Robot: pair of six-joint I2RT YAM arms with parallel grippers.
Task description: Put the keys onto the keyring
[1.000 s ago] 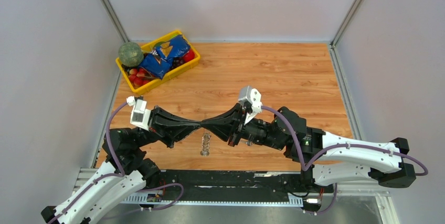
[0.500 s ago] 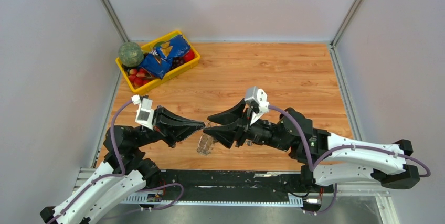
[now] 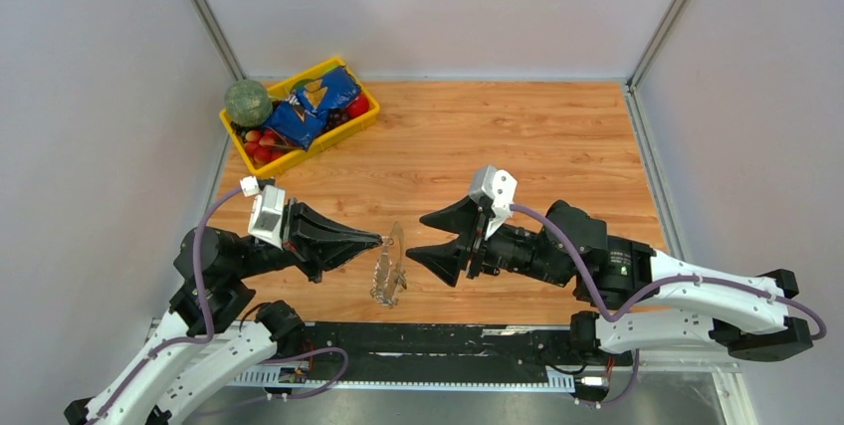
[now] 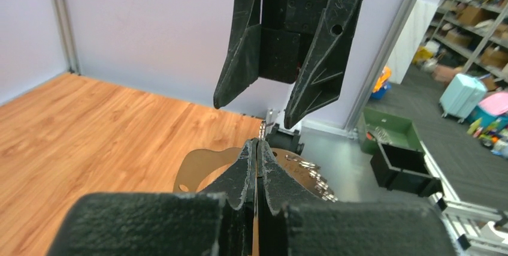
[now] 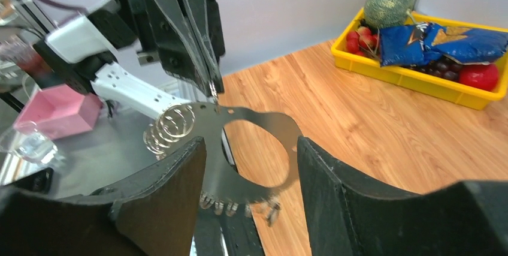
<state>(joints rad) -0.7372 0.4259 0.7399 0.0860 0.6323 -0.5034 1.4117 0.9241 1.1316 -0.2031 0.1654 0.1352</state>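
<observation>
The keyring (image 3: 388,264) is a thin flat metal loop with an oval hole, hanging above the table's near edge. My left gripper (image 3: 378,239) is shut on its upper edge; the pinch shows in the left wrist view (image 4: 257,142). Small silvery keys (image 5: 239,205) dangle along its lower edge, and wire rings (image 5: 174,124) hang at one end. My right gripper (image 3: 418,236) stands open just right of the loop, touching nothing. In the right wrist view the keyring (image 5: 257,114) lies in front of my spread right gripper (image 5: 251,148).
A yellow bin (image 3: 366,118) at the back left holds a blue bag, a green melon and red fruit. The black rail (image 3: 438,340) of the arm bases runs along the near edge, just below the hanging loop. Grey walls close in both sides.
My right gripper has opened and drawn back to the right, off the keyring. The left gripper has barely moved, still holding the loop, which now hangs from it alone.
</observation>
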